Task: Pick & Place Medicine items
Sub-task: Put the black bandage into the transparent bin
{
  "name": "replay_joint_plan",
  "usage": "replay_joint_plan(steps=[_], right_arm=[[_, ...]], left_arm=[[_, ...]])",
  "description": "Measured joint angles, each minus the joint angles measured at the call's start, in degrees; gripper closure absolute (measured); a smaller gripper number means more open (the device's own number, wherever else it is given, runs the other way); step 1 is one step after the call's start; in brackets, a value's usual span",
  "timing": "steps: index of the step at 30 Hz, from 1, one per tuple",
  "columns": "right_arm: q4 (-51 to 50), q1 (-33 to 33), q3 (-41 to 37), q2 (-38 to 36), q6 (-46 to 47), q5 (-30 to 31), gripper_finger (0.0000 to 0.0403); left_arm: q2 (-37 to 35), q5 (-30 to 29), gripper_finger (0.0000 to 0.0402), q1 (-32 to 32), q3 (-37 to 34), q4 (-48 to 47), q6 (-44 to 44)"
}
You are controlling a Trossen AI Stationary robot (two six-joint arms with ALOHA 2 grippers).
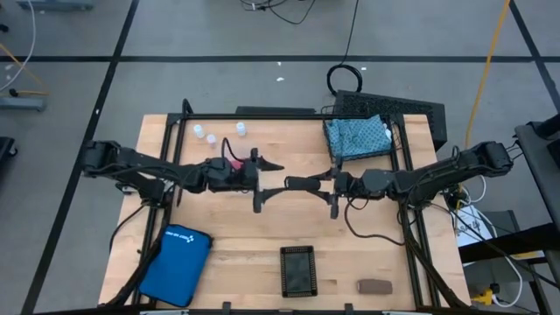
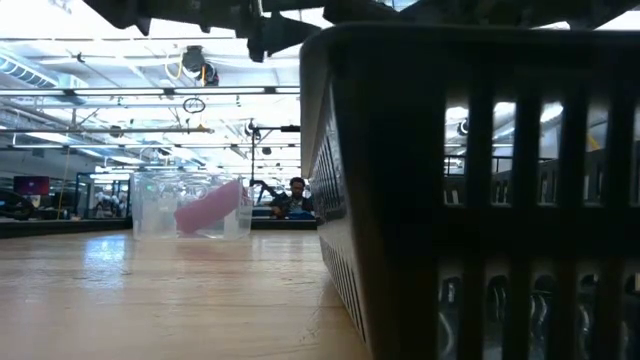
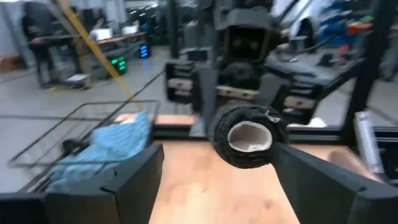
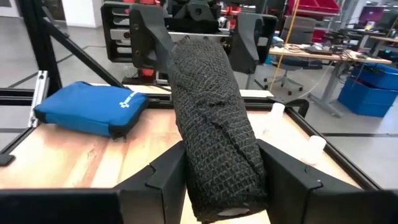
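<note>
My right gripper reaches in from the table's right and is shut on the black oblong block, held over the table's middle. My left gripper faces it, open, its fingers standing on either side of the block's free end; whether they touch it, I cannot tell. Three white vials stand near the far left edge. The pink block lies in a clear cup. The teal pouch lies at the far right. The brown block lies at the near right edge. My right gripper pinches the black block between its two fingers at the end nearest its wrist. The fingers come level from the table's right and lie along the block. The block is lifted clear and points level toward my left gripper.
A black slotted basket sits at the near middle and fills the low view's right half. A bright blue zip case lies at the near left corner. A dark metal frame borders the far edge. Bare wood lies between basket and arms.
</note>
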Motion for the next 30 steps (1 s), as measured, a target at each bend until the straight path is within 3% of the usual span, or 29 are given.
replay_joint_plan(steps=[11, 30], right_arm=[[0.6, 0.0, 0.1, 0.0, 0.1, 0.4, 0.0244], [12.3, -0.1, 0.1, 7.5, -1.5, -2.3, 0.0247]], left_arm=[[0.9, 5.6, 0.0105, -0.1, 0.0, 2.6, -1.3], [0.9, 3.9, 0.0139, 0.5, 0.0, 2.9, -1.4]])
